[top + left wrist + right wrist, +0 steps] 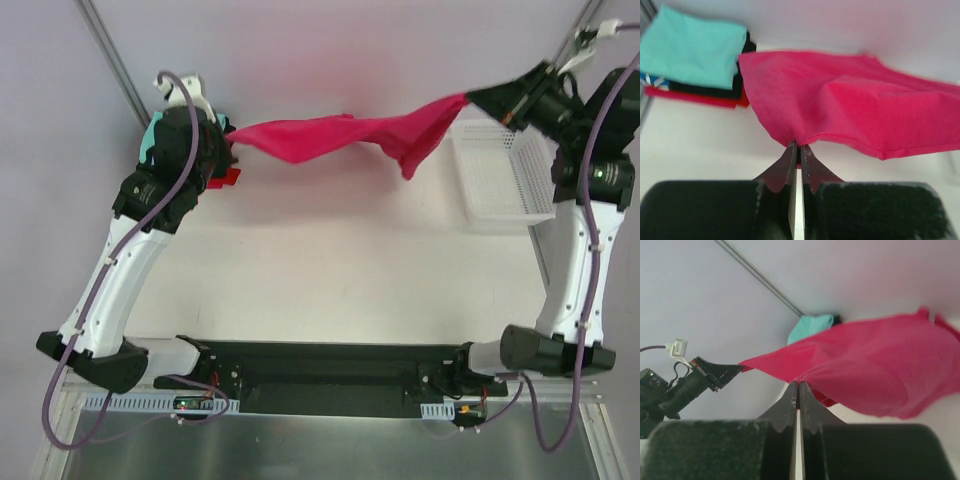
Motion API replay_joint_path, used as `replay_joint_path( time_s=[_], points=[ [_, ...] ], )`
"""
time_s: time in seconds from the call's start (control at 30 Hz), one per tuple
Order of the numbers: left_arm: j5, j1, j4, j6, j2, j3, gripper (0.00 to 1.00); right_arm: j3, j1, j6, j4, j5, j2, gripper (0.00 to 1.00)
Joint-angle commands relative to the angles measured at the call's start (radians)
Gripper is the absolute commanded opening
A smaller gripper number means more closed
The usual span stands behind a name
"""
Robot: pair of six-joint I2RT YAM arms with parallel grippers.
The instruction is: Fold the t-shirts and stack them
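Closest to my left wrist camera, the left gripper has its two dark fingers pinched tight on the lower hem of the crimson-pink t-shirt, and the cloth spreads up and off to the right from that pinch. On the other wrist camera I see the same thing: the right gripper is clamped on a fold of the same shirt, with no gap between its fingers. From above, the shirt hangs off the table, stretched like a sagging band between the two grippers across the far side, and a loose flap droops down near its right end. Behind the left gripper, at the far left, sits the folded pile: a teal shirt on top, a black shirt under it, and a red shirt at the bottom, with a bit of blue and white cloth poking out at the left edge. A white mesh basket rests on the table at the far right, just beside the right arm.
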Motion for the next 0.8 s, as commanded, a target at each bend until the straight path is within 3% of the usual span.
replay_joint_path(
  time_s=[0.0, 0.1, 0.13, 0.23, 0.3, 0.43, 0.47, 0.5, 0.53, 0.6, 0.63, 0.7, 0.77],
  points=[
    [0.064, -0.014, -0.028, -0.121, -0.168, -0.401, 0.00, -0.388, 0.007, -0.266, -0.357, -0.035, -0.260, 0.01],
    [0.067, -0.020, -0.141, -0.282, -0.362, -0.669, 0.00, -0.701, 0.065, -0.329, -0.431, 0.048, -0.505, 0.01],
    [0.096, -0.020, -0.170, -0.319, -0.441, -0.720, 0.00, -0.874, 0.104, -0.315, -0.431, 0.068, -0.555, 0.01],
    [0.249, -0.022, -0.264, -0.428, -0.558, -0.878, 0.00, -1.120, 0.183, -0.311, -0.498, 0.113, -0.721, 0.01],
    [0.300, -0.025, -0.360, -0.467, -0.607, -0.910, 0.00, -1.187, 0.227, -0.315, -0.573, 0.134, -0.793, 0.01],
    [0.207, -0.025, -0.506, -0.462, -0.689, -0.837, 0.00, -1.204, 0.251, -0.372, -0.725, 0.249, -0.922, 0.01],
    [0.190, -0.025, -0.521, -0.445, -0.677, -0.790, 0.00, -1.187, 0.251, -0.373, -0.743, 0.275, -0.929, 0.26],
    [0.180, -0.025, -0.531, -0.432, -0.661, -0.763, 0.22, -1.178, 0.250, -0.378, -0.754, 0.272, -0.919, 0.57],
    [0.179, -0.025, -0.551, -0.428, -0.616, -0.736, 0.24, -1.164, 0.250, -0.401, -0.765, 0.272, -0.904, 0.76],
    [0.179, -0.025, -0.552, -0.428, -0.583, -0.676, 0.15, -1.115, 0.251, -0.415, -0.779, 0.278, -0.855, 0.75],
    [0.183, -0.025, -0.539, -0.428, -0.563, -0.660, 0.39, -1.094, 0.250, -0.425, -0.779, 0.287, -0.841, 0.80],
    [0.188, -0.025, -0.529, -0.428, -0.530, -0.617, 0.40, -1.037, 0.251, -0.426, -0.777, 0.329, -0.814, 0.81],
    [0.218, -0.025, -0.488, -0.418, -0.519, -0.611, 0.60, -1.014, 0.250, -0.413, -0.760, 0.323, -0.797, 0.81]
  ],
)
